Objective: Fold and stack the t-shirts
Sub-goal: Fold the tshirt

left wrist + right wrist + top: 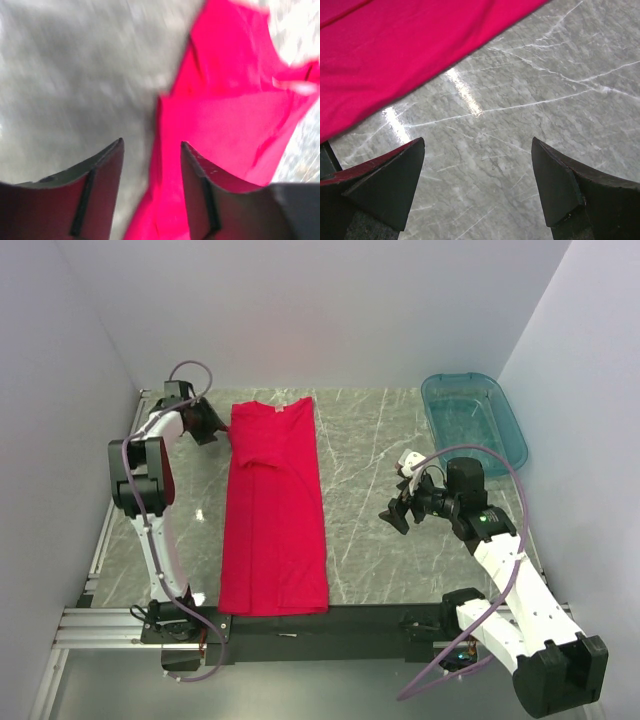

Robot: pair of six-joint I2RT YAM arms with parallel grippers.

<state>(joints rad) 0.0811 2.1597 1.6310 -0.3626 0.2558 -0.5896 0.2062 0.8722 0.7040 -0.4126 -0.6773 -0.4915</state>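
Grey marbled tabletop (400, 570). Left of centre on it: red t-shirt (275, 530), sides already folded in to a long narrow strip, collar at the far end, hem at the near edge. Lengthwise folds apparently done; crosswise folds and stacking not yet done. Far right: teal bin (472, 420). Right gripper (396, 515) wide open over bare marble, apart from the cloth. Left gripper (212, 428) by the far left shoulder, jaws parted, clamping nothing. Small white neck label (279, 409) at the collar.

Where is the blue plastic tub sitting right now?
Seen from above, the blue tub sits at the far right corner of the table, beside the right wall, beyond the right gripper and apart from the red t-shirt on the left.
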